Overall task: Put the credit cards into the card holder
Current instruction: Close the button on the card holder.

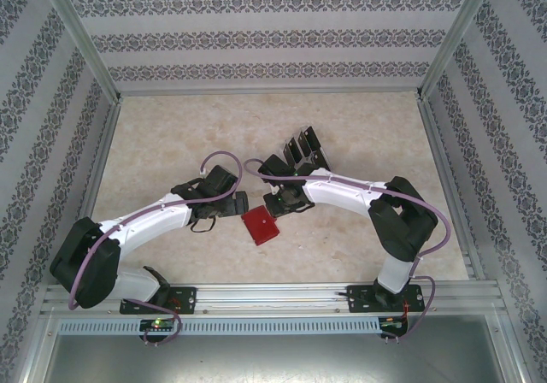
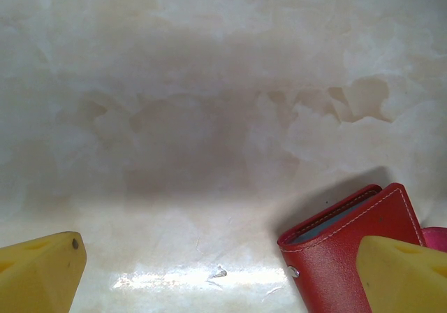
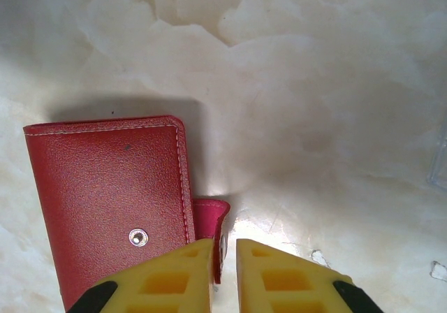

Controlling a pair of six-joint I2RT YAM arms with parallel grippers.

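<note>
The card holder [image 1: 260,226] is a red folded wallet lying flat between both arms. In the right wrist view its face [image 3: 112,194] shows a bare snap stud, and the snap tab [image 3: 213,222] stands loose at its edge. My right gripper [image 3: 223,271] is nearly closed with that tab between its yellow fingers. My left gripper [image 2: 223,278] hangs wide open over bare table, and its right finger [image 2: 405,274] overlaps the wallet's corner [image 2: 335,257]. The black credit cards [image 1: 301,146] stand upright behind the right gripper [image 1: 275,205].
The cards sit in a clear plastic tiered rack [image 1: 295,156] just behind the right wrist; its edge shows in the right wrist view [image 3: 440,166]. Patterned walls with metal rails enclose the marble-look table [image 1: 171,135].
</note>
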